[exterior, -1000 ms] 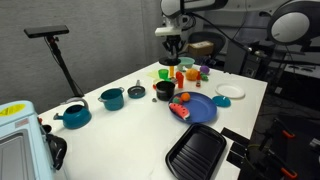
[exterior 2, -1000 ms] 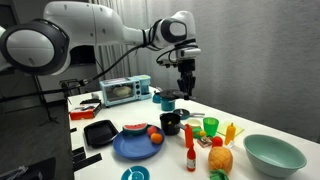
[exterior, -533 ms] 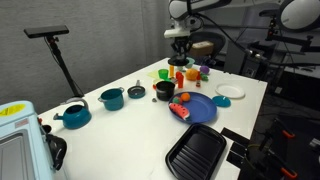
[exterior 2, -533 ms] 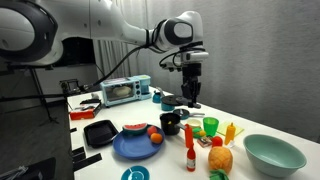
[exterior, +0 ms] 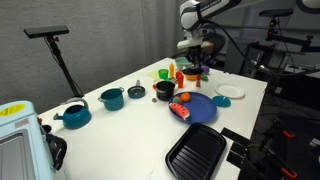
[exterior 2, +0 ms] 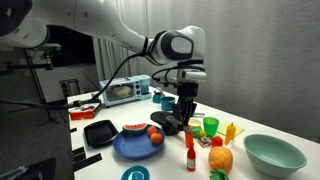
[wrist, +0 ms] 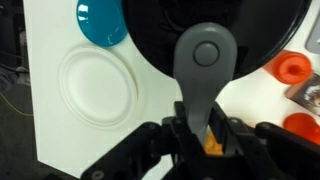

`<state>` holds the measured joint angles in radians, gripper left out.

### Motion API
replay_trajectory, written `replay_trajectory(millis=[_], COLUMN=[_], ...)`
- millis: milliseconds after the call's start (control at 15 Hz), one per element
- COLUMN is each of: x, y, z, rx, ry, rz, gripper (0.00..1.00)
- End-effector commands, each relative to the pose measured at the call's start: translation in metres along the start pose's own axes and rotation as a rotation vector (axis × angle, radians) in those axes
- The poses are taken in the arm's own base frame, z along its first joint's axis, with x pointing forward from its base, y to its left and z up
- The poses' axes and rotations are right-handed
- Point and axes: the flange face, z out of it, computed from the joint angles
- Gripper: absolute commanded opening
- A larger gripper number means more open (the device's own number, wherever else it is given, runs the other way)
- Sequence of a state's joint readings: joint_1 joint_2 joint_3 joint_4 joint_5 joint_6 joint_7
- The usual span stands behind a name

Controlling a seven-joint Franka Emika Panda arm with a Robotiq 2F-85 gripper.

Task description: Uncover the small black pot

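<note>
My arm (exterior 2: 118, 38) comes in high and bends down at the wrist, so the gripper (exterior 2: 184, 103) points straight down. In the wrist view the jaws are pulled in tight on the grey handle (wrist: 204, 58) of the black lid (wrist: 150, 35), which hangs under the gripper.

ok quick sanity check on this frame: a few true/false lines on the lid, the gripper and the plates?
The gripper holds the black lid by its grey handle. True.
The watermelon slice lies on the white plate. False: it lies on the blue plate; the white plate is bare.
Two teal pots stand on the table. True.
The gripper hangs above the teal pots. False: it is above the toy food, far from them.
</note>
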<state>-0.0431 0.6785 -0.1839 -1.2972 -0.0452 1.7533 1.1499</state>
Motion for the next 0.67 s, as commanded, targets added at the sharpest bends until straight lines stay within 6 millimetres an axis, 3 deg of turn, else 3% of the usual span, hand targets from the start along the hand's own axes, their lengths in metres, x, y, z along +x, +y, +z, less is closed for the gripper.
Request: replay_trajectory(millis=[0,333,600], x=[0.009,0.012,0.008], y=[0.043,0.087,0.110], z=[0.037,0.098,0.122], rx=[-0.036,-0.040,0.063], ry=[-0.016,-0.008,0.007], rz=[0.048,0.124,0.238], gripper=[0.07,0.07,0.07])
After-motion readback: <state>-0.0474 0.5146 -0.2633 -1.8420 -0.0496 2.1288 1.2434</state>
